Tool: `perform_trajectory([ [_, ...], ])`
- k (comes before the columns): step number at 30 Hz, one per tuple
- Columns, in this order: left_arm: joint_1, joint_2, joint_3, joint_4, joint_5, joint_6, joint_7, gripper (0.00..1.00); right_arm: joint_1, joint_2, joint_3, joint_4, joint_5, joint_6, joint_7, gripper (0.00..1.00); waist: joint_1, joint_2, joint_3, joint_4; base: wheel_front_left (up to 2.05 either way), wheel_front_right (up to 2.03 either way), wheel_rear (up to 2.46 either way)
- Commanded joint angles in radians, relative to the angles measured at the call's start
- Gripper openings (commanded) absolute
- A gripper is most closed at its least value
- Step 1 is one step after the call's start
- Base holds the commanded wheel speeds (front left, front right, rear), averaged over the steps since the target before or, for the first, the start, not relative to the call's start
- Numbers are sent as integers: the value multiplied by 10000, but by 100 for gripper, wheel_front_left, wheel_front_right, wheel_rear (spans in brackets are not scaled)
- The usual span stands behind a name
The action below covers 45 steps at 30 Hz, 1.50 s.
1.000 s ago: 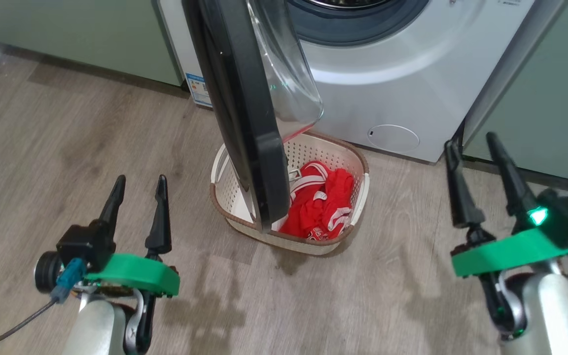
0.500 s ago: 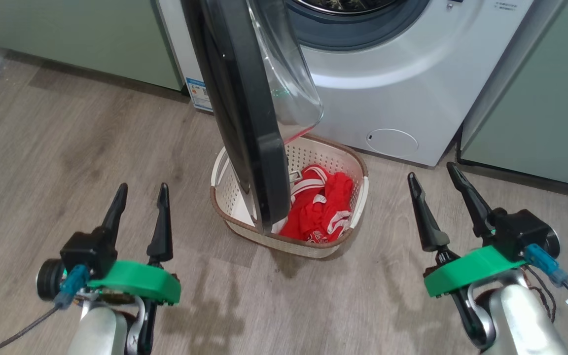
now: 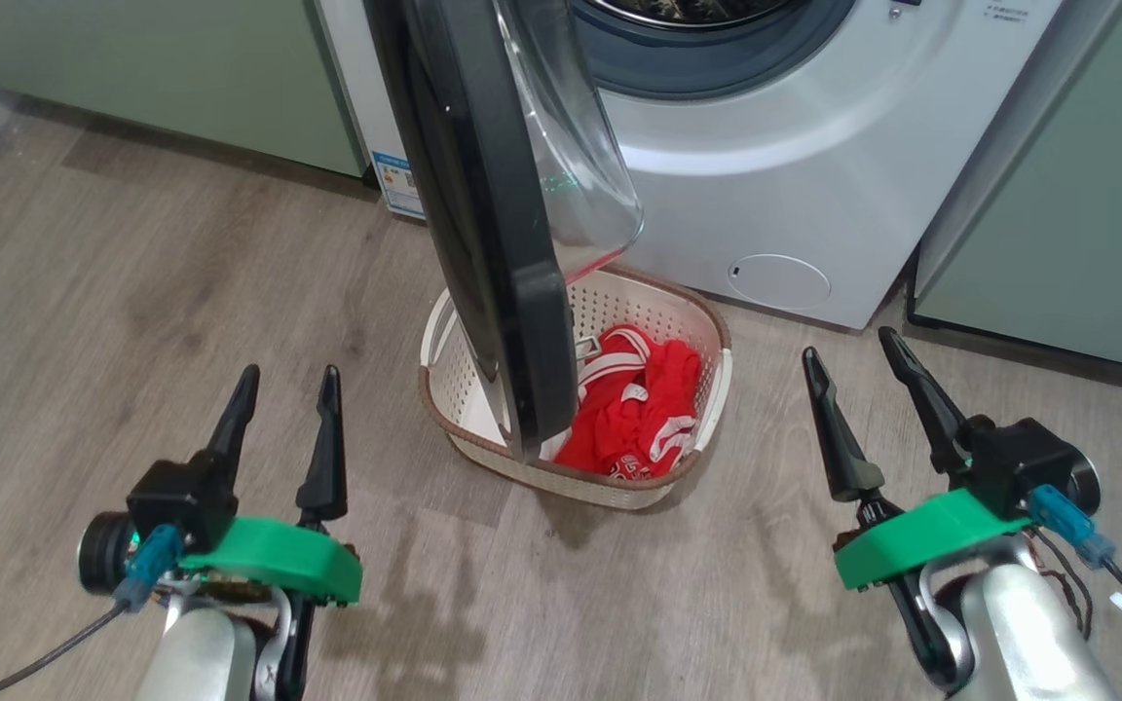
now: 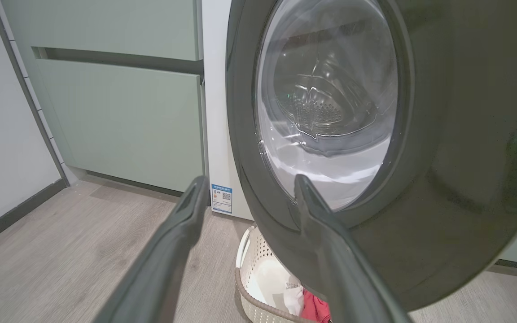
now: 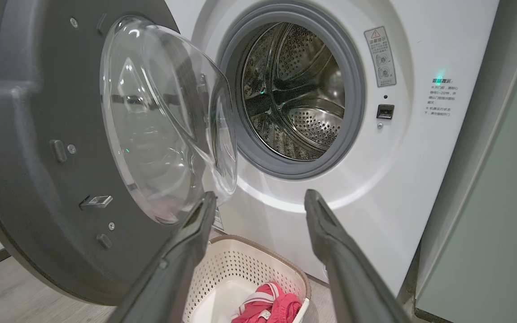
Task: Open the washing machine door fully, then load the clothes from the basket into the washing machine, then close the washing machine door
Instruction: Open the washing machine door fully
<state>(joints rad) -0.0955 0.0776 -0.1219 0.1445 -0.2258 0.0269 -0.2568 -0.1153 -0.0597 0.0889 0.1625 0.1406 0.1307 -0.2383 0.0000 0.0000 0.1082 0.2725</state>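
Clothes (image 3: 634, 419), judged soft and light, lie in the basket (image 3: 663, 307); a raised fold is best pinched. Both pairs of jaws are spread wide, empty.

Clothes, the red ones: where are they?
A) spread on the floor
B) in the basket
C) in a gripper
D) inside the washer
B: the clothes lie bunched in the basket, which stands in front of the washer.
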Motion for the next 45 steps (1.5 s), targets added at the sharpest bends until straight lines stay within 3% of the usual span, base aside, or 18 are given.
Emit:
perform_trajectory([
  [1, -207, 216, 290, -358, 26, 40, -49, 100, -441, 91, 183, -284, -87, 0, -90, 100, 0, 0, 20, 17, 0, 0, 0],
  [3, -213, 223, 274, -356, 35, 42, -49, 100, -447, 91, 178, -283, -95, 0, -94, 100, 0, 0, 32, 24, 0, 0, 0],
  [4, -220, 228, 260, -354, 38, 43, -49, 71, -452, 92, 176, -283, -86, 0, -98, 100, 0, 0, 42, 30, 0, 0, 0],
  [5, -228, 233, 245, -356, 40, 41, -49, 5, -460, 92, 176, -284, -81, 0, -101, 100, 0, 0, 57, 35, 0, 0, 0],
  [6, -237, 243, 219, -340, 34, 26, -19, 0, -470, 92, 174, -285, -71, 0, -104, 100, 0, 0, 75, 41, 0, 0, 0],
  [16, -598, 417, 373, -700, 75, 190, -24, 0, -536, 94, 136, -236, -27, 0, -120, 100, 0, 0, 135, 117, 0, 0, 0],
  [22, -1810, 797, 800, -2534, 348, 483, -36, 0, -570, 94, 113, -224, 10, 0, -129, 100, 0, 0, 158, 186, 0, 0, 0],
  [26, -2854, 811, 554, -3657, 580, 465, -7, 0, -619, 94, 98, -209, 32, 0, -136, 100, 0, 0, 197, 182, 0, 0, 0],
  [33, -3871, 180, -1199, -4533, 689, 83, 565, 0, -709, 95, 190, -150, 72, 0, -149, 100, 0, 0, 246, -82, 0, 0, 0],
  [45, -2575, -231, -4941, -4380, -193, -302, 1673, 0, -642, 95, 76, -169, 7, 0, -115, 100, 0, 0, 552, -275, 0, 0, 0],
])
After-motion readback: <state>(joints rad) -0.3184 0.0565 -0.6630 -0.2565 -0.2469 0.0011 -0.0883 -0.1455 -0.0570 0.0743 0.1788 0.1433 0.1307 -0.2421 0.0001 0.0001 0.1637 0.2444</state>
